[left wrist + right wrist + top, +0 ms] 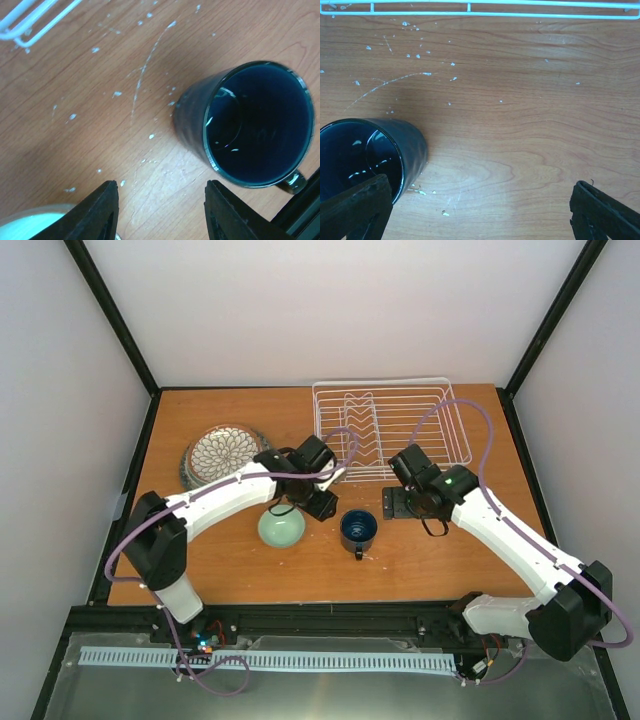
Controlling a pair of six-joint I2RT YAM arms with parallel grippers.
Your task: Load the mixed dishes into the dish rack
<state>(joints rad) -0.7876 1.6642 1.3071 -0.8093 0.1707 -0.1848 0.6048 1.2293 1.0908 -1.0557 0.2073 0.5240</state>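
Note:
A dark blue mug (358,530) stands upright on the table centre; it also shows in the left wrist view (250,125) and the right wrist view (367,157). A small pale green bowl (281,527) sits left of it. A petal-patterned plate (224,453) lies on a stack at the left. The white wire dish rack (390,426) stands empty at the back. My left gripper (322,502) is open and empty between bowl and mug (162,212). My right gripper (395,502) is open and empty just right of the mug (480,210).
The petal plate rests on a larger speckled grey plate (190,465); other plates beneath are hidden. White walls and black frame posts enclose the table. The bowl's rim (30,222) shows at the bottom left of the left wrist view.

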